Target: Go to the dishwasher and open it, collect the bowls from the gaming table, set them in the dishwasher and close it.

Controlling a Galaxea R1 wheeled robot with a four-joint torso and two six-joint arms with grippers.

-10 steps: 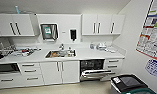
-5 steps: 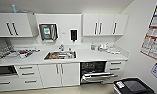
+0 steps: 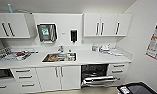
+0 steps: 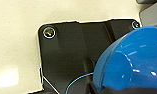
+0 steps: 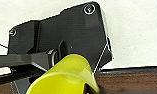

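The dishwasher [image 3: 95, 75] sits under the right end of the surface [image 3: 94, 58], its door dropped open toward the robot and the dark racks exposed, slightly right of centre in the head view. The blue bowl [image 4: 129, 62] fills the left wrist view and the yellow bowl [image 5: 66, 76] the right one (each looks carried, though whether the fingers are clenched on them I cannot tell). Neither arm looks clearly nearer.

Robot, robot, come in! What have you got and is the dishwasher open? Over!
Blue bowl at left pincer, yellow bowl at right. Dishwasher ahead, door down. Nothing visible in the way.
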